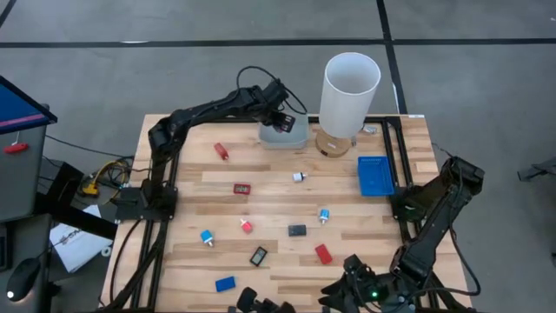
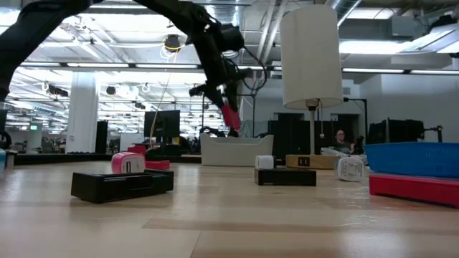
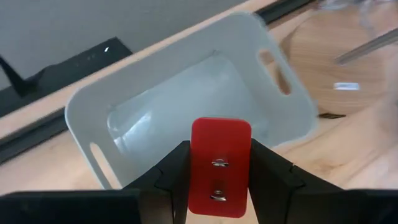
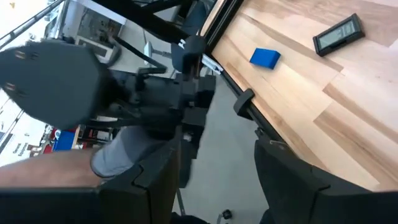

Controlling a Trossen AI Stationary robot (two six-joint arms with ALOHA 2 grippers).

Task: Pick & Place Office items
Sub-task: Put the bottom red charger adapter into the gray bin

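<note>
My left gripper [image 1: 280, 120] hangs over the shallow grey tray [image 1: 287, 136] at the table's far edge, shut on a flat red block [image 3: 220, 165]. The low view shows the gripper [image 2: 228, 100] high above the table, the red block [image 2: 231, 117] sticking out below it. Other office items lie loose on the wood: a red piece [image 1: 222, 151], a red framed rectangle [image 1: 241, 188], white-and-blue pieces [image 1: 324, 215], a black block [image 1: 297, 230], a black framed rectangle [image 1: 258, 256], a red block [image 1: 323, 253], a blue block [image 1: 225, 283]. My right gripper [image 4: 214, 180] waits open off the near right corner. My left gripper pinches the red block between its two fingers [image 3: 177, 174], one on each long side [image 3: 194, 168]. The fingers point down from above. The block is lifted clear and hangs over the grey tray's hollow [image 3: 186, 99], its free end [image 3: 221, 127] sticking out past the fingertips.
A tall white lamp [image 1: 350, 91] on a round wooden base [image 1: 334, 143] stands right of the grey tray. A flat blue tray [image 1: 375, 175] lies by the right edge. Black frame rails [image 1: 398, 165] border the table's sides. Bare wood [image 1: 261, 209] shows between the scattered pieces.
</note>
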